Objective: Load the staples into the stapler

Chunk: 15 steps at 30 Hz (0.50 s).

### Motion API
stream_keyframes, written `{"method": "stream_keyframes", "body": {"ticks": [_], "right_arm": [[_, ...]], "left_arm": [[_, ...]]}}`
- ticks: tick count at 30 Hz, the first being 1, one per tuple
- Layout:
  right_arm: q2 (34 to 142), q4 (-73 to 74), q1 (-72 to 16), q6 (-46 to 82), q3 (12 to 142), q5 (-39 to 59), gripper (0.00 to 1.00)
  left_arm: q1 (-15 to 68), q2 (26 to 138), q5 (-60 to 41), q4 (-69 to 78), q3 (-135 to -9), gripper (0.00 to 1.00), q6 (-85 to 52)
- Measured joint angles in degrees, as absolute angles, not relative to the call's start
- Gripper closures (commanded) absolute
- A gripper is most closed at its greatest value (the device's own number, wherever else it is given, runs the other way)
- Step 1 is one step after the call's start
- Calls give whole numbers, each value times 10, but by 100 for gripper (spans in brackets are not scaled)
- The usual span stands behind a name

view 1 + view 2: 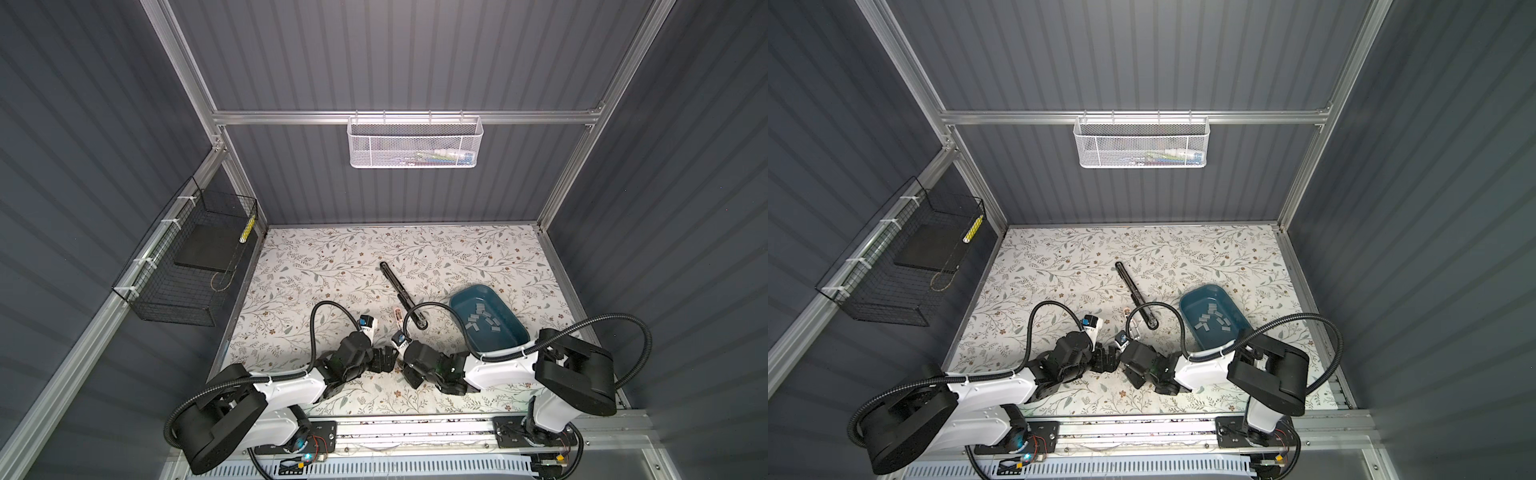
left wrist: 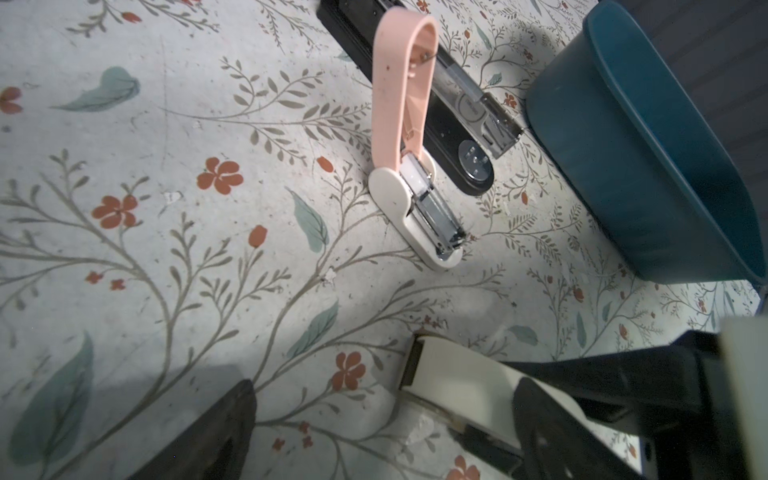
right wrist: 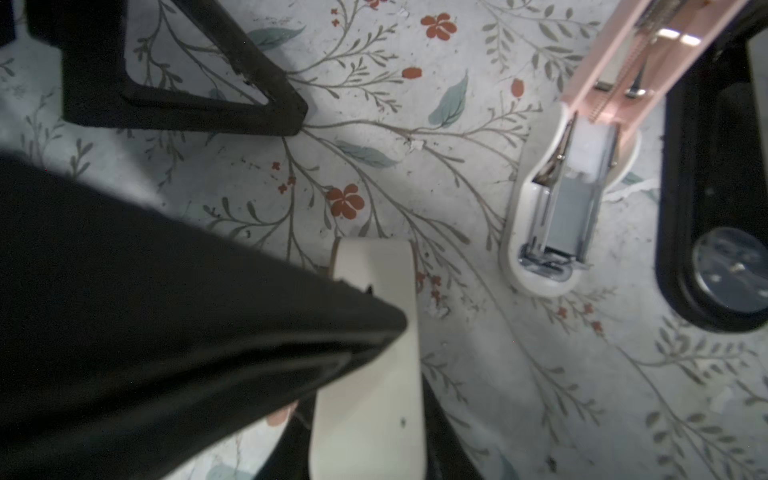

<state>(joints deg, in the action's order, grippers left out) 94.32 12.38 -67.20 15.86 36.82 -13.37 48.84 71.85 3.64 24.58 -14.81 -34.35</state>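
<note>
Facing the pink stapler [image 1: 397, 313] at lower centre, your left gripper [image 1: 384, 359] is spread wide; your right gripper is mostly closed.

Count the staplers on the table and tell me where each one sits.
2. The pink-and-white stapler stands open mid-table. The black stapler lies opened flat right beside it, next to the blue bin. More could be hidden from these views.

The black stapler [image 2: 449, 133] runs off the picture's edge; the white mesh basket's [image 1: 374, 145] contents blur beyond naming.
</note>
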Motion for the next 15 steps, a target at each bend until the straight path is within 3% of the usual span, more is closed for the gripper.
{"method": "stream_keyframes", "body": {"ticks": [5, 15], "right_arm": [[943, 124, -672, 158, 368, -133, 80], [933, 128, -670, 160, 357, -131, 62]], "left_arm": [[497, 716, 45, 254, -143, 3, -343], [511, 696, 46, 253, -135, 3, -343]]}}
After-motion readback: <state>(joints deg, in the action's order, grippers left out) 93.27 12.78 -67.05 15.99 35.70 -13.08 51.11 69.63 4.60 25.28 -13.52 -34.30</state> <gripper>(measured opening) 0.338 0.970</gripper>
